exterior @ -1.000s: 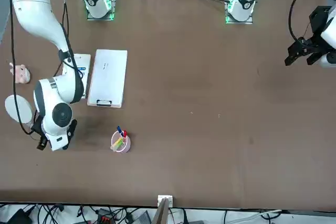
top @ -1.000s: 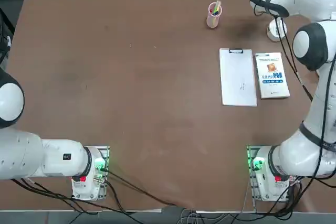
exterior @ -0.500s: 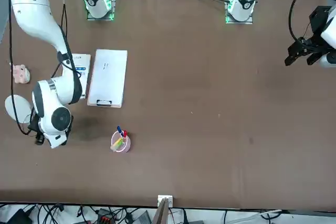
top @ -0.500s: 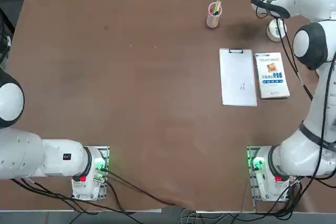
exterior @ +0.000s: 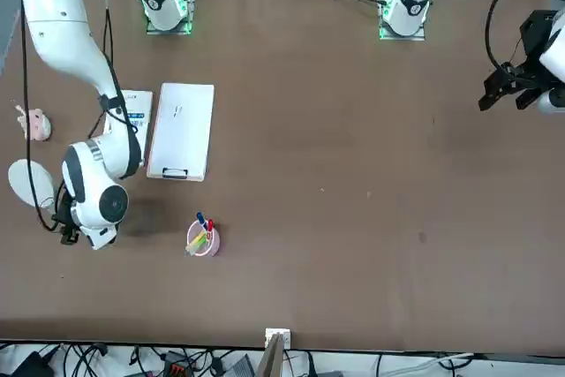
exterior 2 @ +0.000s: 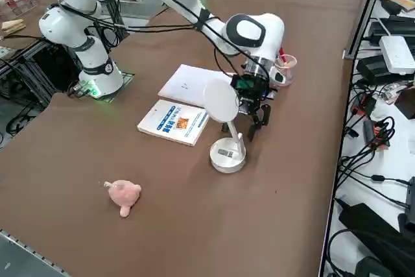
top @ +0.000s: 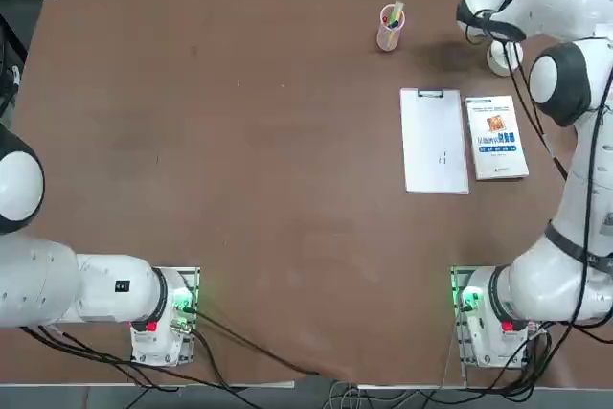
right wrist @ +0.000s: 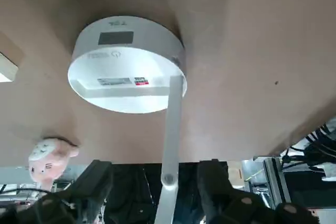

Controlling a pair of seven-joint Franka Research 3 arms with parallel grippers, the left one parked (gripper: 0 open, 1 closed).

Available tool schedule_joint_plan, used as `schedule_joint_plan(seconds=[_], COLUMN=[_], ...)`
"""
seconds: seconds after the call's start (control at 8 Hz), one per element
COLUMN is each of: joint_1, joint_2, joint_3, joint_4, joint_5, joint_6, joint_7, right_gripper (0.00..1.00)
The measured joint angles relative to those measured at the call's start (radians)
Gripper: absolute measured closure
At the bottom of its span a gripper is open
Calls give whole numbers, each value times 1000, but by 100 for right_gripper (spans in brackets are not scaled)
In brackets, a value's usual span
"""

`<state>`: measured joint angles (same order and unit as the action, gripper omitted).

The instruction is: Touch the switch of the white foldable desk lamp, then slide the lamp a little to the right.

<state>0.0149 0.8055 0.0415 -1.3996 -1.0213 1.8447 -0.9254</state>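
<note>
Well, the right gripper (right wrist: 152,184) hangs over the table (exterior 2: 175,218) with its two fingers (right wrist: 89,184) released and standing wide apart, nothing clenched between them. The white lamp (right wrist: 170,140) is right by those fingers: in the wrist view its thin arm runs through the open space between them, with bare room on either side, and its round base (right wrist: 126,66) sits on the table just past the fingertips, showing a small power mark and a dark rectangular panel. The lamp stands upright, its flat pale head (exterior 2: 221,100) raised near the fingers (whether anything brushes it, I cannot tell). Near the fingers, on the side towards the robot's own bases, lie the white book (exterior 2: 174,122) and, beyond it, the clipboard (exterior: 182,130). Off to the left of the fingers stands the pink pen cup (exterior: 203,240) with its markers, and well apart from them sits a small pink toy (exterior 2: 123,195).
</note>
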Motion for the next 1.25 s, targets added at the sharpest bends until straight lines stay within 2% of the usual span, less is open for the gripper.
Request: schedule_joint_plan(seconds=[0.25,0.62,0.75,1.25], joint_1=[-1,2,2,-1], joint_2=[3,6,7,12], joint_3=[-1,0,0,0], joint_4=[0,1,4,19], joint_5=[-31,-61,-64,-51], joint_6=[0,3,4,3], joint_7=[0,0,1,1], right_gripper=[19,79,85,85])
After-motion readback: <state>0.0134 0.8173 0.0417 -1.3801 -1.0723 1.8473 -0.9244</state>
